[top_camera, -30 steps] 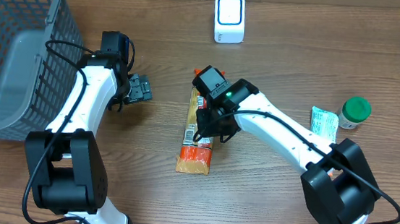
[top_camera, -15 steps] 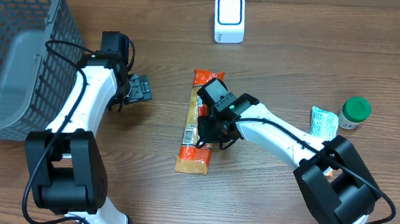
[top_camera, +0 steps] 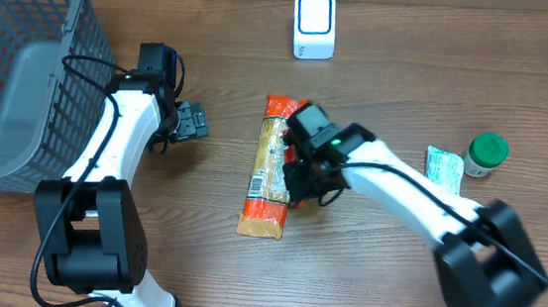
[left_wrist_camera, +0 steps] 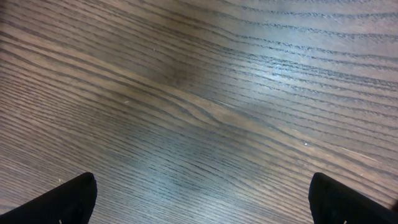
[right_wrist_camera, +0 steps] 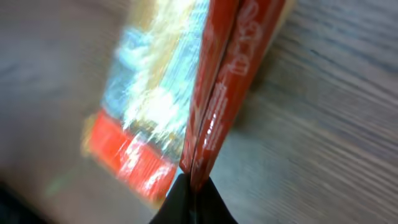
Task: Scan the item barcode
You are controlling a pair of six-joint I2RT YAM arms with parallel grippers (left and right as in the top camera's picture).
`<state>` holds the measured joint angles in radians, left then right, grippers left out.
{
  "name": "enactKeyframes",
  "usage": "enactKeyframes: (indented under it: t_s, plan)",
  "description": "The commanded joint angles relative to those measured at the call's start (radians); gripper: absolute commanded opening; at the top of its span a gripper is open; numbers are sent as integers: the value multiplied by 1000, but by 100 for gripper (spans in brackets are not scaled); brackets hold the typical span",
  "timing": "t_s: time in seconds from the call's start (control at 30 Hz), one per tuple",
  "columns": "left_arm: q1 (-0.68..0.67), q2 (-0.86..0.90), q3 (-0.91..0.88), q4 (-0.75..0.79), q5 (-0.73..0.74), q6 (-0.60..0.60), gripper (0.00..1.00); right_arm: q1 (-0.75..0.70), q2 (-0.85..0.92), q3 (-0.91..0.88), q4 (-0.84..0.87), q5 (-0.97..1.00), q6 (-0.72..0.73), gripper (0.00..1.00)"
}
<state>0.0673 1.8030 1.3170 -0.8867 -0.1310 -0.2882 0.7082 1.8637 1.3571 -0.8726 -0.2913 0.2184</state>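
- Mid-table, a long red-and-orange snack packet (top_camera: 270,173) lies on the wooden table (top_camera: 362,281). Its long axis runs near to far, and a clear window along its middle shows pale contents.
- Right gripper (top_camera: 303,183) sits at the packet's right edge, about halfway along its length. Its white arm reaches in from the right side.
- Right wrist view: jaws pressed together on the packet's red side seam (right_wrist_camera: 217,93). The dark fingertips (right_wrist_camera: 177,205) meet in a point at the bottom of the frame.
- That view is blurred, so the print on the packet is not readable. Whether the gripped edge is off the wood, I cannot tell.
- White scanner (top_camera: 314,25) stands at the far side of the table, beyond the packet's far end and well apart from it.
- Left gripper (top_camera: 193,122) hangs over bare wood to the left of the packet, apart from it.
- Left wrist view: two dark fingertips (left_wrist_camera: 62,199) at the bottom corners, spread wide, with only wood grain between them.
- Grey mesh basket (top_camera: 18,12) sits at the far-left corner, beside the left arm.
- Green-lidded jar (top_camera: 486,154) stands at the right, with a teal-and-white sachet (top_camera: 443,168) just beside it. Both are well apart from the packet.
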Motion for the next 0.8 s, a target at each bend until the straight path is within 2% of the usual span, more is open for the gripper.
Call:
enactKeyframes:
  t_s: [0.0,0.1,0.27,0.63,0.77]
  plan:
    - [4,-4,0,2,1,4,100,1,-133,0,-73,-158,-351,4]
    - [4,-4,0,2,1,4,100,1,-235,0,-240,-233,-622,4]
    - [4,-4,0,2,1,4,100,1,-327,0,-448,-249,-896,4]
    - [4,-4,0,2,1,4,100,1,-410,0,-503,-315,-1033,4]
    - [4,-4,0,2,1,4,100,1,-410,0,-499,-332,-1036,4]
